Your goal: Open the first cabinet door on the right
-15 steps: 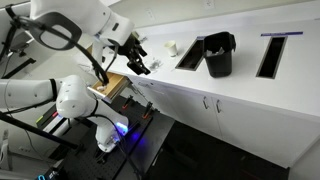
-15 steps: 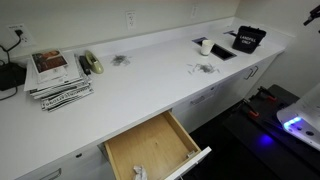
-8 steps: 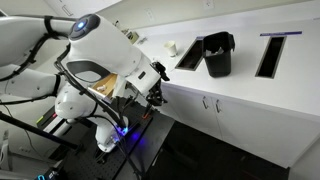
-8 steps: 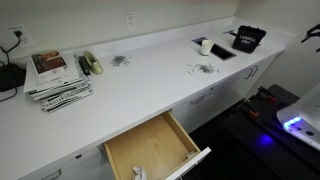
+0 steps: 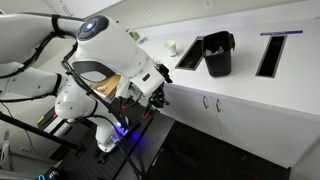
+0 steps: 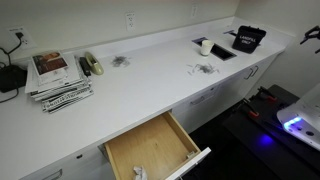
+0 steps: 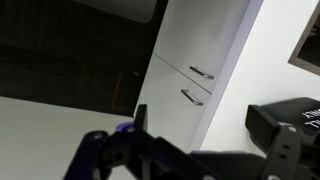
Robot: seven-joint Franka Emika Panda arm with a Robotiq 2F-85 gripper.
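White runs all along this counter [image 6: 150, 75] and down the cabinet fronts under it. The first cabinet door [image 5: 236, 126] sits below the counter edge, roughly under the black bin [image 5: 218, 55]. It lies flush with the front, and its slim metal handle [image 5: 218, 105] is at the upper corner. That handle sits right beside the handle of the matching door [image 5: 190, 108], which is the one of the pair nearer the arm [image 5: 100, 45]. In the wrist view the scene is turned on its side. There the door [image 7: 200, 40] shows below its neighbour, with both handles side by side in the middle of the picture.

The gripper [image 5: 160, 93] hangs in front of the cabinet face, beside the nearer door. It is apart from both handles and touches nothing that I can see. Its fingers are dark shapes in the wrist view, and they are spread wide.

Further along, a light wooden drawer [image 6: 150, 148] stands pulled out from the front. A stack of magazines [image 6: 58, 78] rests on the counter above and to one side of it. A small white cup [image 5: 171, 47] stands near the bin, and a long dark slot [image 5: 270, 55] is cut into the counter past it.
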